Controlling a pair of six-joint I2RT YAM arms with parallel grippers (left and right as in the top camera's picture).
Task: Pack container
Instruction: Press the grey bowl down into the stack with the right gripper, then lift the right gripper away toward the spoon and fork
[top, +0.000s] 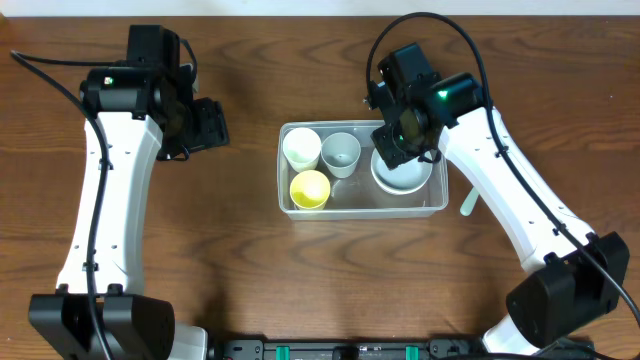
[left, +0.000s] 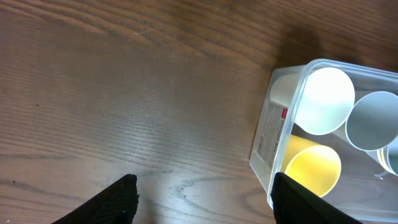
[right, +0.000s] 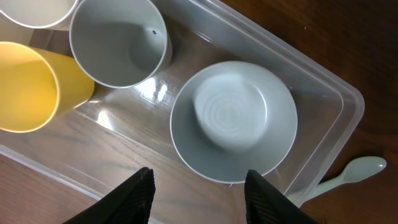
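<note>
The clear plastic container (top: 437, 203) sits mid-table. It holds a white cup (top: 301, 147), a pale blue cup (top: 341, 152), a yellow cup (top: 310, 189) and a pale bowl (top: 402, 178). My right gripper (right: 199, 190) is open and empty, hovering over the container's right half just above the bowl (right: 233, 118). My left gripper (left: 205, 199) is open and empty above bare wood, left of the container (left: 268, 140). A pale spoon (top: 468, 201) lies on the table outside the container's right end; it also shows in the right wrist view (right: 348, 173).
The wooden table (top: 300, 280) surrounds the container. The left arm (top: 110, 180) stands at the left side, the right arm (top: 520, 210) reaches in from the right.
</note>
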